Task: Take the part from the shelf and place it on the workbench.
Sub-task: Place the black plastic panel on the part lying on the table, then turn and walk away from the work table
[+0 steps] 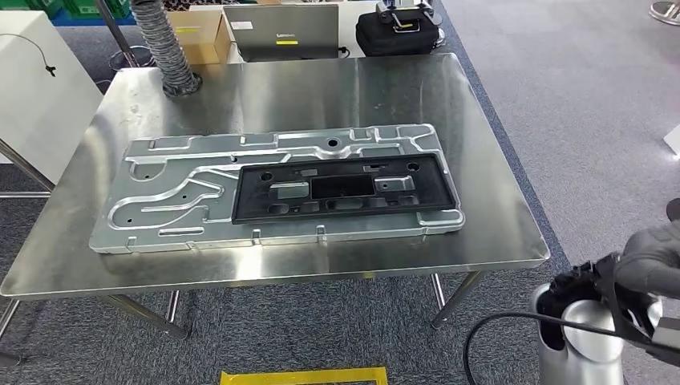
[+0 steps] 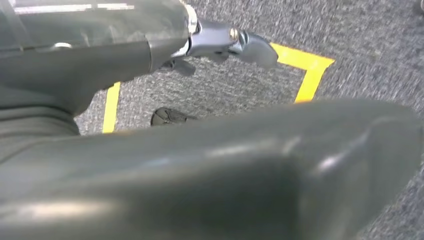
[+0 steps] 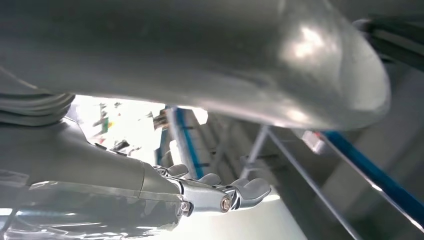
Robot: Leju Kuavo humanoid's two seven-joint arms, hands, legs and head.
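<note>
Head view: the right arm's silver forearm (image 1: 581, 337) is seen at the near right, beside the steel worktop (image 1: 481, 160). On the worktop the black part (image 1: 345, 191) lies flat upon a large metal plate (image 1: 176, 200). The part looks stiff, light and openwork; its long edges seem best for grasping.

Left wrist view: the left hand (image 2: 225, 42) hangs over carpet, fingers apart, empty.

Right wrist view: the right hand (image 3: 215, 192) is shown open, holding nothing.
</note>
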